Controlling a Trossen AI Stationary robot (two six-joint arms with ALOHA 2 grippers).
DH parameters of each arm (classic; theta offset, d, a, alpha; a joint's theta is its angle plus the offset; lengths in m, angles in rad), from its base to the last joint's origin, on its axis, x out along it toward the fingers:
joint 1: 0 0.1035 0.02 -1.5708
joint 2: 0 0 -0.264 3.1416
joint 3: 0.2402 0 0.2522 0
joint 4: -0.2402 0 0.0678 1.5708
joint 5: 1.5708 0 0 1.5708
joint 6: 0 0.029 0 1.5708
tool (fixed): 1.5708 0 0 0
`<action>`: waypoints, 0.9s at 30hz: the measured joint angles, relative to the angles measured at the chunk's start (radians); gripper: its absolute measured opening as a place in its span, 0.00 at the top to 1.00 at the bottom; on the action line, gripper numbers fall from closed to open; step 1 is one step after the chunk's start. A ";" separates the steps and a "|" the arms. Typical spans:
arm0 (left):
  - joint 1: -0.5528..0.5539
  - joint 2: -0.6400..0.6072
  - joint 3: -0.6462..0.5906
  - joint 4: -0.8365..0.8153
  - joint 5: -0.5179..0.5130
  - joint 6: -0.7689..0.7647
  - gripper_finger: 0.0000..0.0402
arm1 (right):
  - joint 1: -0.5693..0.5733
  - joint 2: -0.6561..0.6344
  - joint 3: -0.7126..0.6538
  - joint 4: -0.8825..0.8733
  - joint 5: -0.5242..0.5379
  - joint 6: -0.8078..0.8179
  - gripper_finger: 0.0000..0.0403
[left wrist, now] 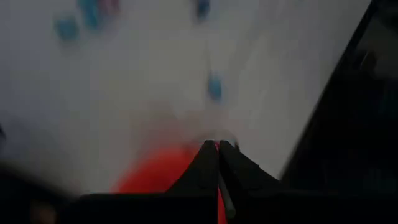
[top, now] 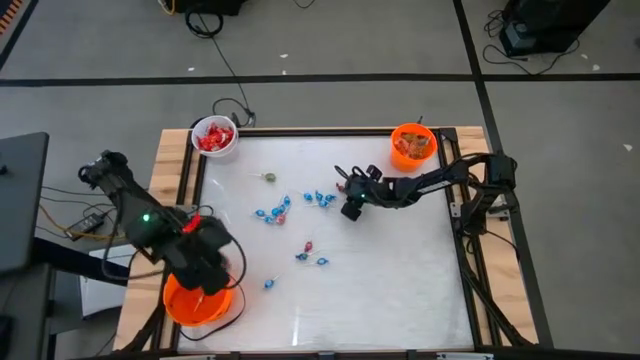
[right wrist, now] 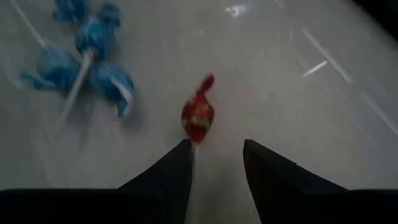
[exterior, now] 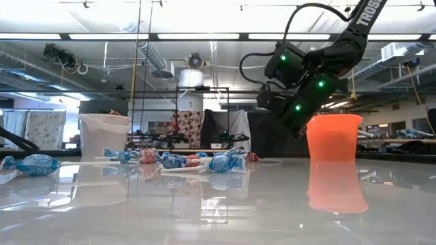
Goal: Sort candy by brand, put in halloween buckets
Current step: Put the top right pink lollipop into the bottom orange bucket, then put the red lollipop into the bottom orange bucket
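Blue-wrapped lollipops (top: 272, 213) lie scattered mid-table, with a green one (top: 267, 178) farther off. The white bucket (top: 214, 138) at the far left corner holds red packets. The small orange bucket (top: 413, 145) stands at the far right, and the larger orange bucket (top: 197, 302) at the near left edge. My left gripper (left wrist: 217, 147) is shut above the large bucket (left wrist: 155, 175). My right gripper (right wrist: 217, 144) hovers open over mid-table (top: 350, 209). A red-wrapped lollipop (right wrist: 198, 118) lies on the table just ahead of its fingertips, next to blue ones (right wrist: 93, 56). My left gripper seems to pinch a thin pale stick (left wrist: 226, 198) between its two fingers, pointing down over the large orange bucket. The sweet's head does not show, so I cannot tell how it hangs.
A black frame (top: 178, 170) borders the table. In the low view the white bucket (exterior: 103, 136) stands at the left, the orange one (exterior: 332, 138) at the right, and candy (exterior: 225, 162) lies between. There is bare tabletop toward the near right corner (top: 400, 290).
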 joint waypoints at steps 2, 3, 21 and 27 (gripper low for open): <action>-0.026 0.027 -0.001 -0.015 0.095 -0.056 0.99 | 0.000 0.000 0.000 -0.024 0.014 0.012 0.61; -0.040 0.043 -0.001 -0.022 0.133 -0.079 0.99 | 0.001 0.000 0.000 -0.033 0.027 0.016 0.61; -0.137 0.237 -0.227 0.048 0.487 -0.218 0.81 | 0.001 0.002 0.000 -0.061 0.000 0.060 0.63; -0.138 0.222 -0.256 0.159 0.279 -0.215 0.67 | 0.000 0.002 0.000 -0.079 0.018 0.083 0.63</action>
